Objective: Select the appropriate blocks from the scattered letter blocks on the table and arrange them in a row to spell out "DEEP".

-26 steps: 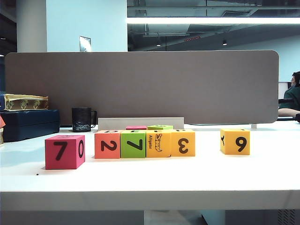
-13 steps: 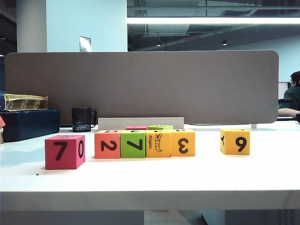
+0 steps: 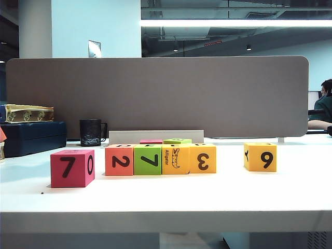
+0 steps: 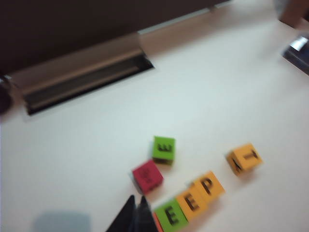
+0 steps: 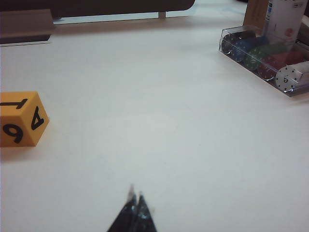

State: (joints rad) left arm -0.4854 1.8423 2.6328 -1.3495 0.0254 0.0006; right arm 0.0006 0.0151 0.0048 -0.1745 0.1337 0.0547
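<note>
Four blocks stand touching in a row on the table (image 3: 166,199): orange "2" (image 3: 119,160), lime-green "7" (image 3: 147,160), the alligator block (image 3: 175,159) and yellow-orange "3" (image 3: 203,158). From the left wrist view their tops read E (image 4: 170,215), E (image 4: 191,203), P (image 4: 208,185). Only an edge of the orange block (image 4: 156,223) shows beside my left gripper (image 4: 136,200), which hangs shut and empty high above that end of the row. My right gripper (image 5: 135,194) is shut over bare table, well away from the "9" cube (image 5: 21,118). Neither gripper appears in the exterior view.
A larger red "7/0" cube (image 3: 72,168) stands left of the row and the "9" cube (image 3: 260,156) to the right. A red cube (image 4: 147,176) and a green cube (image 4: 163,149) lie behind the row. A black mug (image 3: 90,132), dark boxes (image 3: 31,136) and a clear case (image 5: 263,55) sit at the edges.
</note>
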